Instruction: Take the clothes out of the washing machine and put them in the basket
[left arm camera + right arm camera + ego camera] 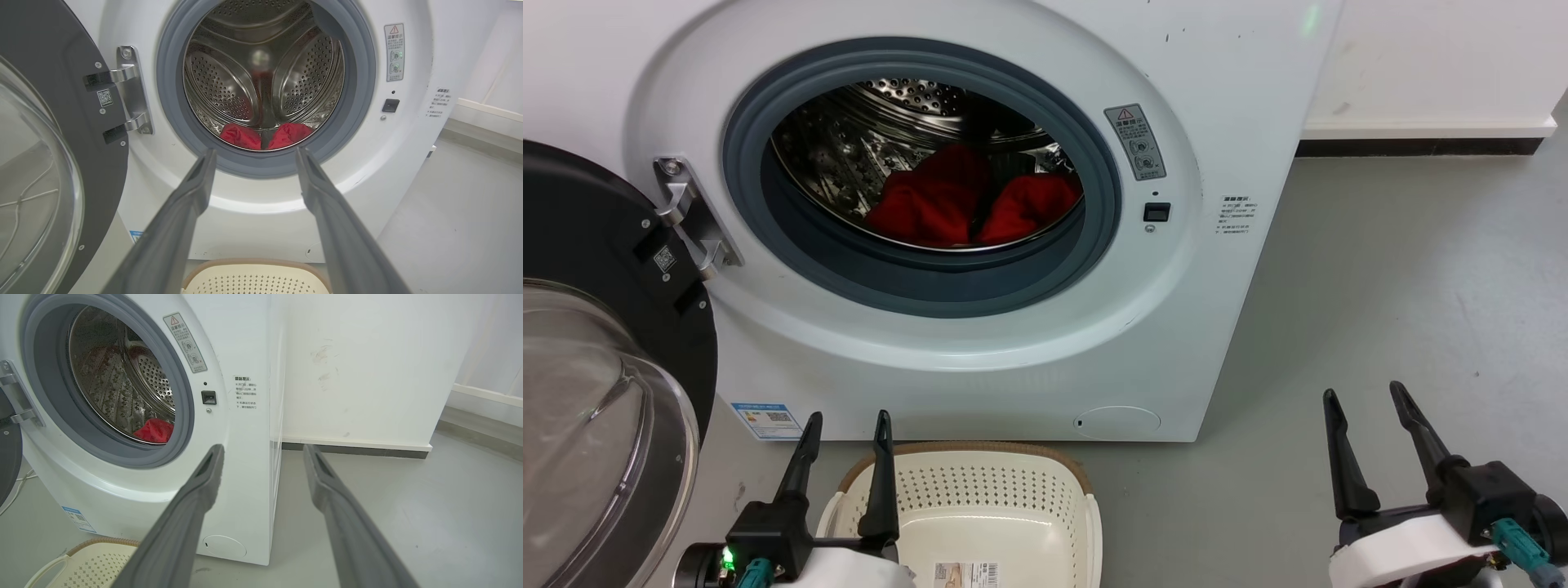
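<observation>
Laundry corner: washing machine (980,343), basket (980,483)

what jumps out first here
The bright red clothes lying low in the steel drum of the white washing machine, whose glass door hangs open at the left. Below it sits a cream basket, the open left gripper by its left rim, the open right gripper further right.

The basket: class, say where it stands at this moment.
Head view, bottom left of centre: the basket stands on the floor before the washing machine, below its porthole, beside the left gripper.
</observation>
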Available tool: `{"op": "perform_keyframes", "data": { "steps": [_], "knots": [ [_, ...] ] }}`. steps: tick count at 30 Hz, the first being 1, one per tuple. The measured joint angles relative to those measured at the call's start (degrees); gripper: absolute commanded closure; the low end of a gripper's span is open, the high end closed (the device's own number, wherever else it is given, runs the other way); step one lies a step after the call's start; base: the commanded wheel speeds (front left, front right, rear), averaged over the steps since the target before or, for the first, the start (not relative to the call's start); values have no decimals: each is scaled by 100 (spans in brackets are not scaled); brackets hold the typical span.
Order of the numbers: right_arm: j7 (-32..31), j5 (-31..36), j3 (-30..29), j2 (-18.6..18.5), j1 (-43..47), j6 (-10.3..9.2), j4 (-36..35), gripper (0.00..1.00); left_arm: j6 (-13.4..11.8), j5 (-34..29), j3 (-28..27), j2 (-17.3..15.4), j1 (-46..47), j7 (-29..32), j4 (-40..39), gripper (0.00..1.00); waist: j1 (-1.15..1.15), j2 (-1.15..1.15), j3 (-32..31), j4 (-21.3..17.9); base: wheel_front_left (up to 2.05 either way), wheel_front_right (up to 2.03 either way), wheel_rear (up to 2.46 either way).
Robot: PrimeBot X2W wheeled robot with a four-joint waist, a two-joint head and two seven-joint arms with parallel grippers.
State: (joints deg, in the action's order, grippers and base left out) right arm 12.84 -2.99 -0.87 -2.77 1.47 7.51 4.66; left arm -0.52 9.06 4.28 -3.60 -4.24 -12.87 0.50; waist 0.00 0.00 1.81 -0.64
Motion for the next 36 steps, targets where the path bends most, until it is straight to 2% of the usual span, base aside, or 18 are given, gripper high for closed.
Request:
{"op": "perform_keyframes", "data": {
  "steps": [10, 15, 21, 28, 36],
  "knots": [
    [104, 466, 92, -1, 0, 0, 59, 0, -109, -503, 220, -122, -3, -103, 172, 0, 0, 0, 9, -20, 0, 0, 0],
    [155, 505, 88, -1, 3, 0, 101, 0, -170, -501, 127, -98, -20, -153, 290, 0, 0, 0, 13, -32, 0, 0, 0],
    [219, 521, 76, -3, 3, 0, 193, 0, -26, -599, 23, -22, -38, -208, 279, 0, 0, 0, 23, -38, 0, 0, 0],
    [223, 151, 26, -4, 4, 0, 396, 0, 142, -576, -143, 38, -53, -220, 283, 0, 0, 0, 17, -41, 0, 0, 0],
    [223, 104, 21, -4, 3, 0, 453, 0, 204, -641, -175, 56, -55, -220, 265, 0, 0, 0, 4, -33, 0, 0, 0]
  ]
}}
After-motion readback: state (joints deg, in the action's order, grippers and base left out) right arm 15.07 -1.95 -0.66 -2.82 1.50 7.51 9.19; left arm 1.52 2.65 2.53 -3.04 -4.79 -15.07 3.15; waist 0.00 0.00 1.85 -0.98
